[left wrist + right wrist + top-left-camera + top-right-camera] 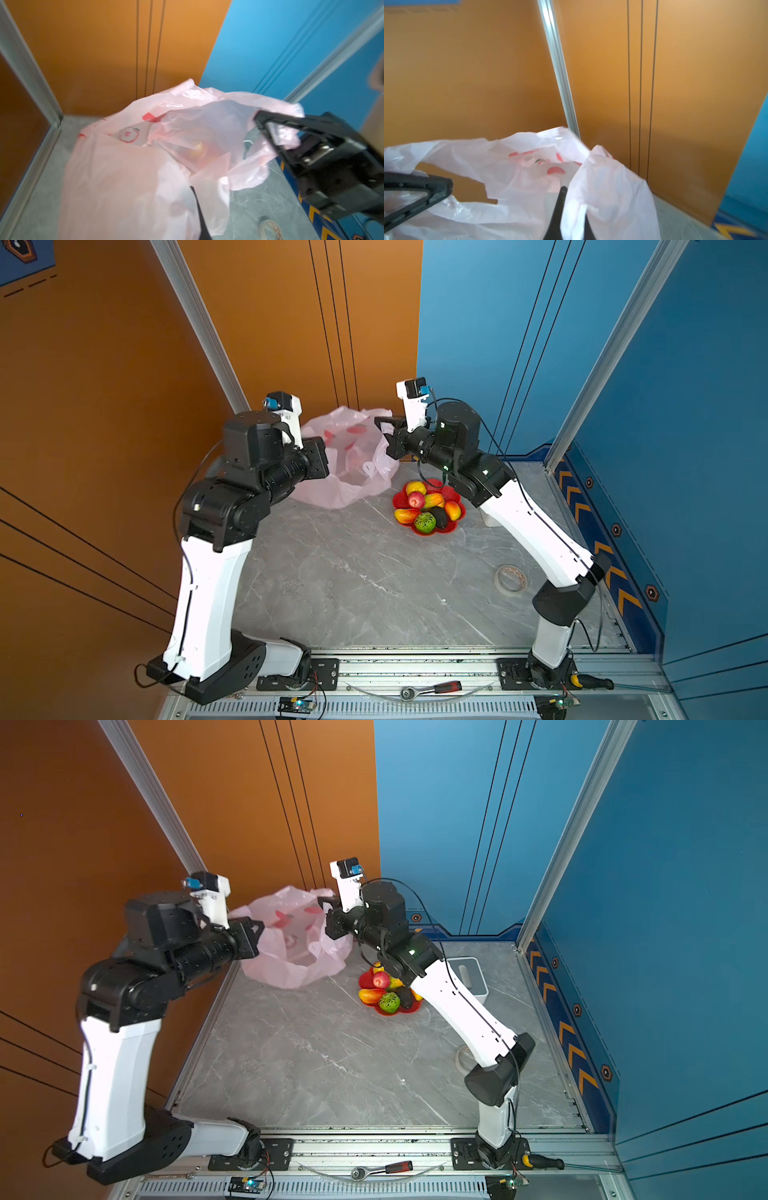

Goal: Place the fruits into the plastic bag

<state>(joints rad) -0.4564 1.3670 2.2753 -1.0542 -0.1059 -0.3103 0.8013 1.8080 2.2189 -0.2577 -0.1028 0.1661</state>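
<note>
We find the plastic bag (349, 485) held up over the table (353, 572) at far left, the fruits (426, 506) in a dish (428, 532) beside it on the right, and a tissue box (469, 973) further right.

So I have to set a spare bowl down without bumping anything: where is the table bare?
Bare: the wide near marble, bordered by the plastic bag and red dish of fruits beyond, the tape roll to its right. Crowded: the far end, with left claw and right claw pinching the bag.
</note>
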